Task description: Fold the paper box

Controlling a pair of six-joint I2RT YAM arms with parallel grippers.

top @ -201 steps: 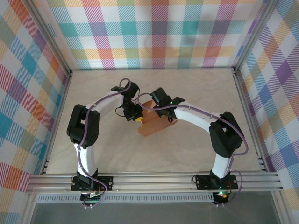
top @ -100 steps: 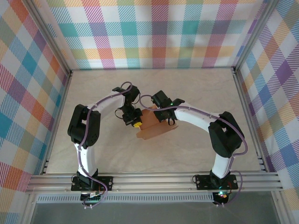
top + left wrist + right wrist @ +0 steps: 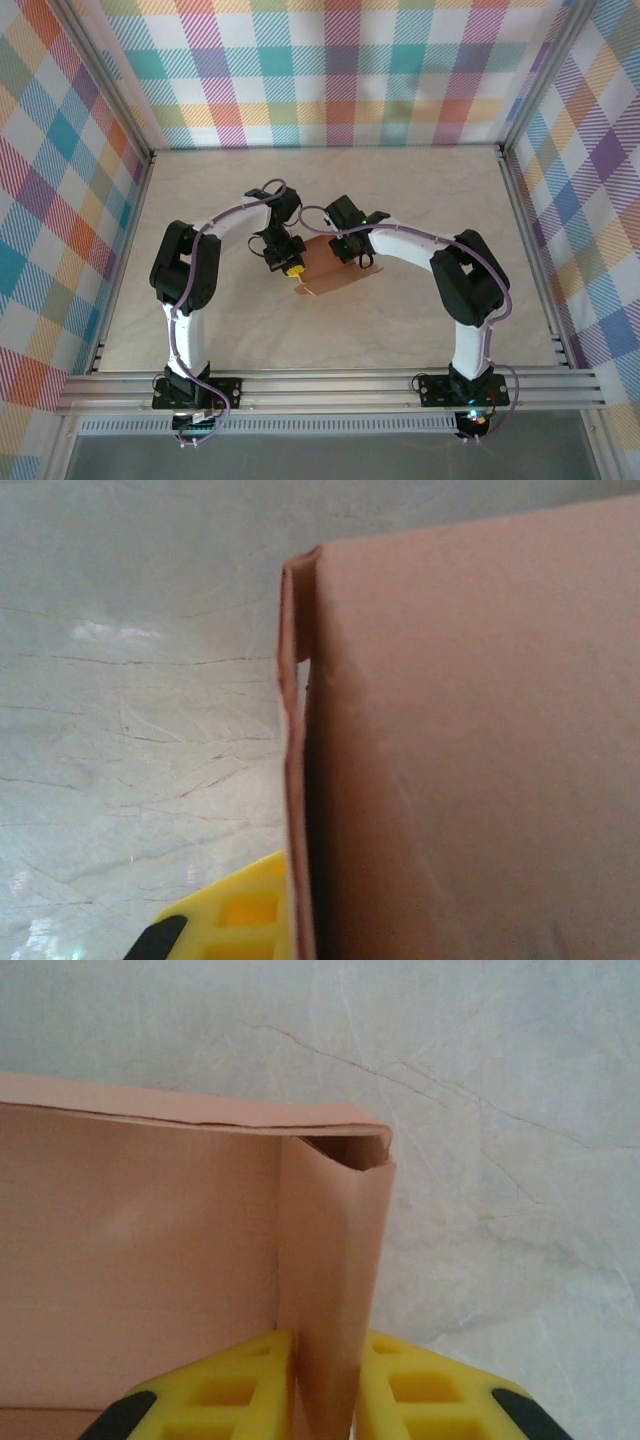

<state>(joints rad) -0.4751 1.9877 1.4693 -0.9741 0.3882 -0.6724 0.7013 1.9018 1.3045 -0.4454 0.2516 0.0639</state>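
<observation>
The salmon-orange paper box (image 3: 322, 270) sits partly folded at the table's middle, between both grippers. My left gripper (image 3: 291, 266) is shut on the box's left wall. In the left wrist view one yellow finger (image 3: 225, 920) lies against the thin wall edge (image 3: 293, 780), and the other finger is hidden behind the card (image 3: 470, 760). My right gripper (image 3: 352, 256) holds the box's right side. In the right wrist view its yellow pads (image 3: 240, 1385) press both faces of an upright doubled side wall (image 3: 330, 1260), which fills the narrow gap of the right gripper (image 3: 325, 1385).
The table (image 3: 420, 190) has a pale marbled surface. Aluminium rails run along the near edge (image 3: 330, 385), and checked cloth walls stand on three sides. Open table lies behind and in front of the box.
The box and both grippers have shifted slightly toward the near edge. The right arm's elbow has swung inward to the left. The left arm has hardly moved.
</observation>
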